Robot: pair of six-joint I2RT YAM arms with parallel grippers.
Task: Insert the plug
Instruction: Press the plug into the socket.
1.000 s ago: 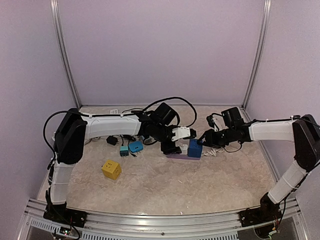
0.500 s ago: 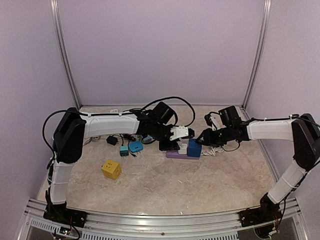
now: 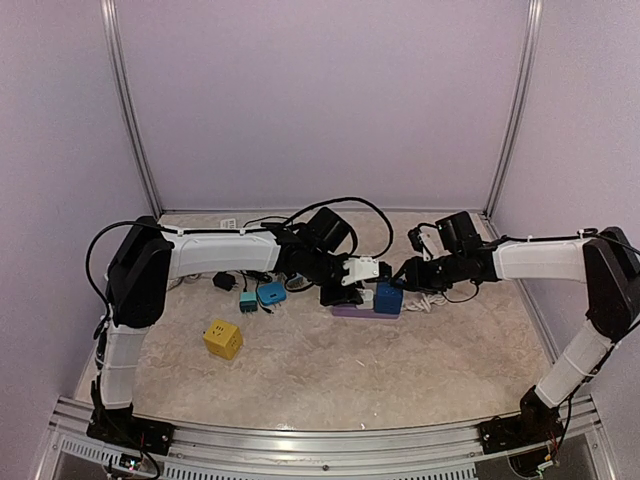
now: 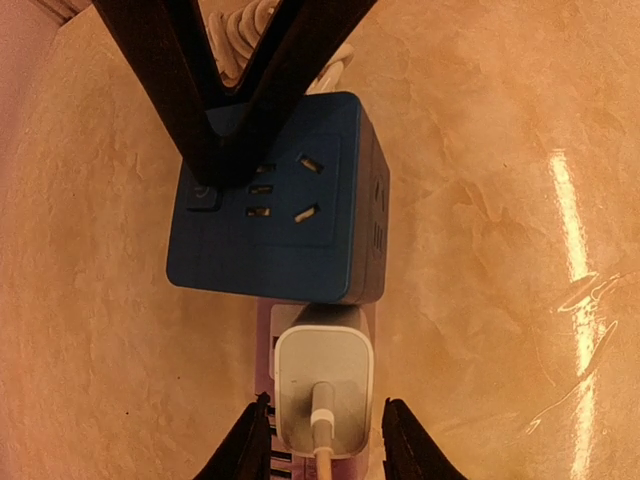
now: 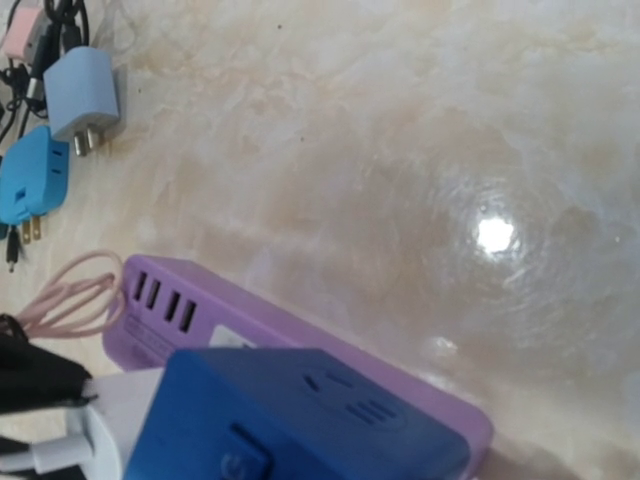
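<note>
Evidently the left gripper [image 4: 325, 440] pinches the white plug [image 4: 322, 385] by its sides to seat it in the purple power strip [image 5: 300, 330] mid-table. The right gripper [image 3: 402, 277] bears on the blue cube socket [image 4: 275, 215] just right, probably steadying the strip; whether it grips, I cannot tell.

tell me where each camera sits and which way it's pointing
Top external: high behind the robot, looking down; left gripper and right gripper meet at the blue socket cube.
Left wrist: on the left arm, looking down at a slant on the white charger between its fingers.
Right wrist: on the right arm, skimming low over the purple strip; own fingers unseen.
Shared: both wrist views catch cube, charger and strip.
</note>
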